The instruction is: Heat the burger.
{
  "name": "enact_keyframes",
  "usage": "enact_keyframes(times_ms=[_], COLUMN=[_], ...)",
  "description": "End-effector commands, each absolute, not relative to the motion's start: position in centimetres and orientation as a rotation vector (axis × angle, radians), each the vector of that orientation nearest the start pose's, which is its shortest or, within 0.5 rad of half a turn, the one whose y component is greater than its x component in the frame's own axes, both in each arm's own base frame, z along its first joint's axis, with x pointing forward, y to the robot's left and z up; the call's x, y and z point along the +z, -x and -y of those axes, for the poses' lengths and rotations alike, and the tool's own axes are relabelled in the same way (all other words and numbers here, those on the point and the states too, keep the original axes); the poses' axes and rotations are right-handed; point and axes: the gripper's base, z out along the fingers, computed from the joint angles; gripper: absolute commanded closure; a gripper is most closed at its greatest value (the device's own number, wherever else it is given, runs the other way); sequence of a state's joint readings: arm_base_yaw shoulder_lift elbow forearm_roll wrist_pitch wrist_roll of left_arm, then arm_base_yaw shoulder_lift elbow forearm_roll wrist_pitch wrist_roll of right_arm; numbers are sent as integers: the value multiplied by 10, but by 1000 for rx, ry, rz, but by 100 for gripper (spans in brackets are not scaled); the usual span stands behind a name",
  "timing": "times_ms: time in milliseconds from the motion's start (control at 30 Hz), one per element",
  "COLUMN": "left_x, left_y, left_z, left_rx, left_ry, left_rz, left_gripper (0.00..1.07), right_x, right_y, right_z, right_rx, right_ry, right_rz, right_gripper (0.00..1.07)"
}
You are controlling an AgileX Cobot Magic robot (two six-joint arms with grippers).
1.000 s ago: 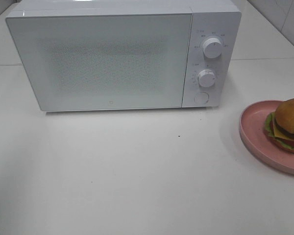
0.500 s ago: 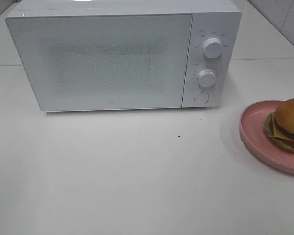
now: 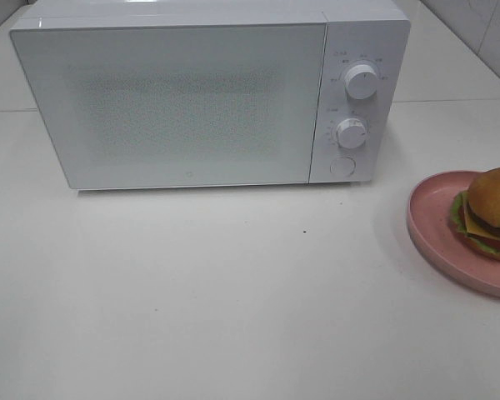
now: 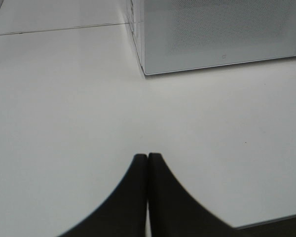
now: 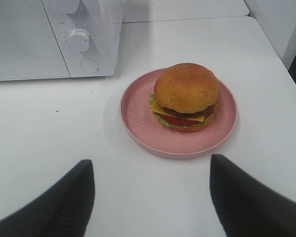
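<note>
So, the white microwave (image 3: 208,96) sits at the back of the white table (image 3: 233,308) with its door shut. On its right-hand panel there are two round knobs, the upper knob (image 3: 362,82) and the lower knob (image 3: 351,132), plus a round button (image 3: 342,166) right under them.

The burger (image 5: 186,97) is on a pink plate (image 5: 138,116) off to the right side of the table, in front of and to the right of the microwave and well apart from it. In the high view the plate is cut off by the right edge of the shot. You can see the golden bun on top, then cheese, tomato, a dark patty and a bit of lettuce poking out. It sits a little off-centre on the plate and is clearly smaller than the plate.

The right pincer (image 5: 150,197) hangs over the table just short of the plate, fingers spread wide with nothing between them, and the burger lines up with the gap. It isn't touching the plate or the burger.

The left pincer (image 4: 148,163) is over bare table near the microwave's front-left corner, fingers pressed together, holding nothing.

Neither arm shows up in the high view.
</note>
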State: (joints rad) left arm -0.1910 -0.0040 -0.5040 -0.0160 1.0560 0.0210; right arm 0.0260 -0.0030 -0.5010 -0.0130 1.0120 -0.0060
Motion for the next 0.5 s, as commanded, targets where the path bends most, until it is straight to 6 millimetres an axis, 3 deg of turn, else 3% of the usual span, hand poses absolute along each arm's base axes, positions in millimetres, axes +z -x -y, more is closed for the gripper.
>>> enact_keyframes(times_ms=[33, 500], left_x=[279, 279], left_y=[8, 8], left_z=[0, 0], left_rx=[-137, -126], left_ry=[-209, -197], left_rz=[-1988, -1989], left_gripper=[106, 106], right_x=[282, 282], right_y=[7, 7], right_z=[2, 2], right_rx=[-5, -5], right_ry=[26, 26], right_rz=[-1956, -1956], right_gripper=[43, 43])
